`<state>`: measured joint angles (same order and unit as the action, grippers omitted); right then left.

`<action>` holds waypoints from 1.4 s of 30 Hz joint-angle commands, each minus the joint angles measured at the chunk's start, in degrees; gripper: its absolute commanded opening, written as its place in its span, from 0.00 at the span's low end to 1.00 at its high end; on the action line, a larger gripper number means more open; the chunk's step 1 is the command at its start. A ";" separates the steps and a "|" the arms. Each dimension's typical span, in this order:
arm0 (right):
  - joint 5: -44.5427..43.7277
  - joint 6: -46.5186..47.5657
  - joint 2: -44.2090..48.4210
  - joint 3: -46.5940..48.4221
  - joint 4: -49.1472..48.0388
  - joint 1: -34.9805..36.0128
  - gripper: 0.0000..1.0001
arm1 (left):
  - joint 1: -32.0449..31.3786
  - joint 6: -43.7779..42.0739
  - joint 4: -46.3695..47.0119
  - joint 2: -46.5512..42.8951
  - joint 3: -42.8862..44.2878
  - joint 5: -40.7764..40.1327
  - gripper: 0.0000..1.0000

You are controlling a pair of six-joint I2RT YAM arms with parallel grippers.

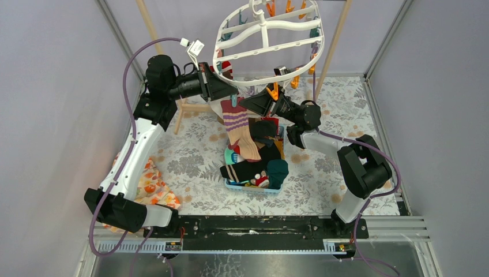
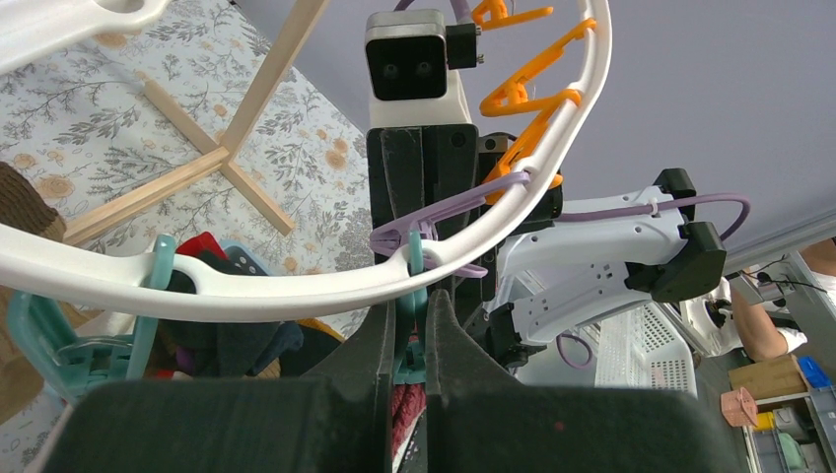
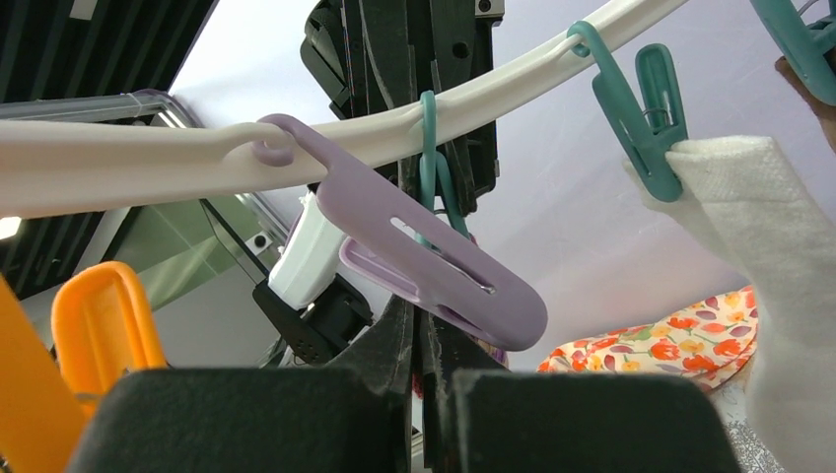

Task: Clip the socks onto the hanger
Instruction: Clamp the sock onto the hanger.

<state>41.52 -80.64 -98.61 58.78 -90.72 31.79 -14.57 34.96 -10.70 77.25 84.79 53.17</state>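
The left end effector (image 2: 411,315) is clamped on a teal peg (image 2: 415,258) at the hanger (image 1: 266,53) rim. The right end effector (image 3: 422,335) has its jaws pressed together, on what I can't tell. The striped sock (image 1: 235,124) dangles below, light and limp; I'd pinch it near its top edge.

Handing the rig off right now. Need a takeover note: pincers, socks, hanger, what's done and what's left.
Pincers: the left pincer is shut on a teal peg hanging from the hanger rim. The right pincer is shut just under that peg; what it pinches is hidden.
Things: the tan sock with purple stripes hangs at that peg between both pincers. I cannot tell whether it is clipped.
Done: a white sock is clipped in a second teal peg.
Left: the sock pile in the blue basket. The purple peg alongside is empty.
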 commanded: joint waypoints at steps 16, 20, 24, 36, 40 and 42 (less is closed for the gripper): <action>-6.94 3.65 3.33 0.07 -7.63 1.14 0.17 | 0.06 -3.70 -1.09 -2.49 -0.83 -1.67 0.88; -7.66 4.11 3.67 -0.42 -7.55 1.07 0.20 | 0.23 -7.19 -4.32 -4.15 -1.55 -3.35 0.99; -7.53 4.29 3.86 -0.53 -7.55 1.13 0.22 | 0.33 -9.58 -6.88 -6.59 -5.55 -2.09 0.98; -7.73 4.45 3.89 -1.84 -7.39 1.17 0.30 | 0.25 -8.84 -3.94 -8.05 -12.04 1.67 0.37; -7.78 6.61 5.14 -3.43 -6.21 1.17 0.45 | 0.24 -7.09 -2.66 -7.47 -13.19 2.86 0.22; -7.18 8.63 6.18 -4.58 -4.44 1.11 0.57 | 0.24 -6.86 -2.46 -7.54 -13.57 2.87 0.13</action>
<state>34.87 -76.16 -96.95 55.18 -90.65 32.36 -14.57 27.05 -16.69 69.49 72.38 54.04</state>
